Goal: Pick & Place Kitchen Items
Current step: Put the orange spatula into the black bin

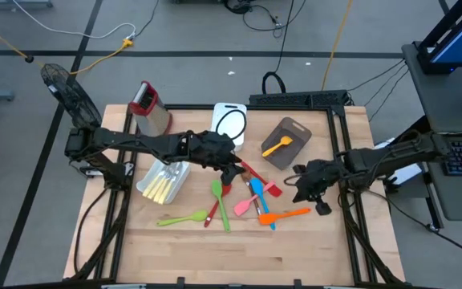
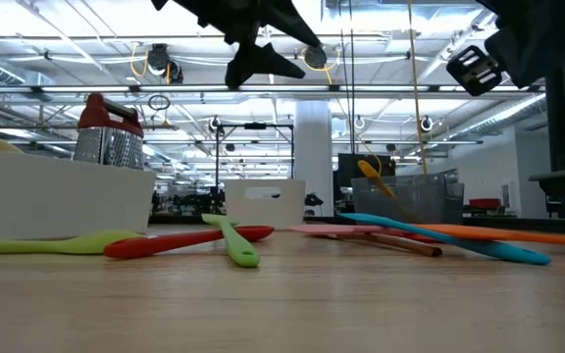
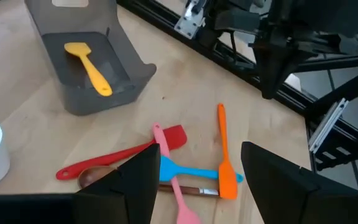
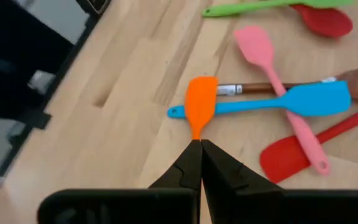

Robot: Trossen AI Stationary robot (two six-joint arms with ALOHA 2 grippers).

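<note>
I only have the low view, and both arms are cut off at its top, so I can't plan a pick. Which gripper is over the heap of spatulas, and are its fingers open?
Observer: The left gripper hovers there with its fingers open, over the pink spatula.
Operator: And the right one?
Observer: The right gripper is shut and holds nothing. It points down at the handle of the orange spatula.
Operator: What's inside the white bin on my left?
Observer: Pale-handled cutlery lies side by side in the white bin.
</note>
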